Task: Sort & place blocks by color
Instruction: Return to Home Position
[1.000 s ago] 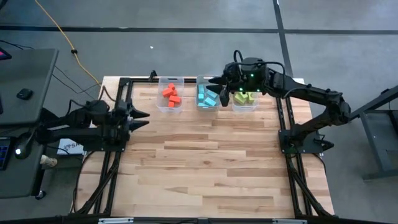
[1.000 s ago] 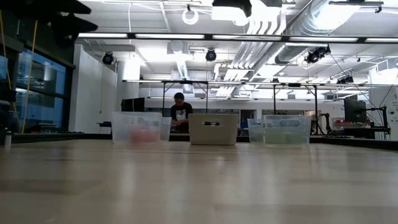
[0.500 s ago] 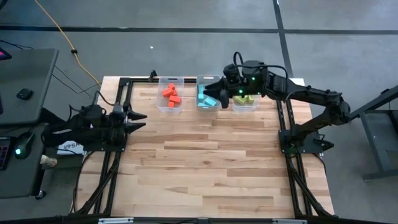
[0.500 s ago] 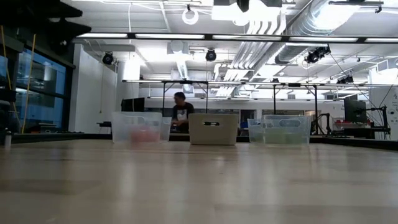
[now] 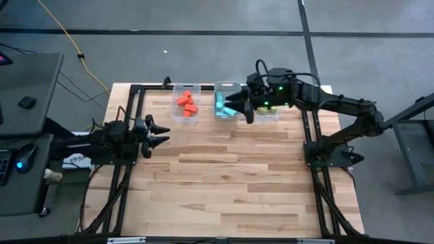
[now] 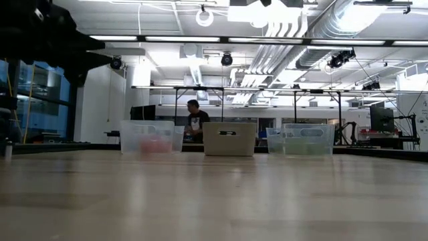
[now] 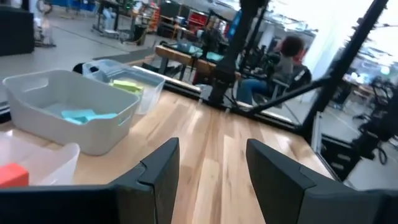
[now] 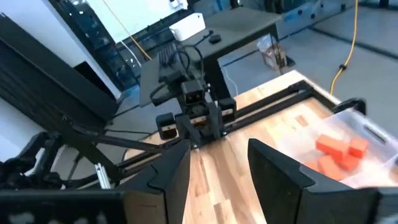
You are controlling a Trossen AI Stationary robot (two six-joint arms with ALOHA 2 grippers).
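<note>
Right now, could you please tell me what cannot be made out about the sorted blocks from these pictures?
Green blocks: high view, the right arm covers most of them; no count possible.
Blue blocks: high view, the right gripper overlaps them; low view, the grey bin's solid wall hides them.
Red blocks: left wrist view, cut off by the picture's edge; low view, too far off to count.
</note>
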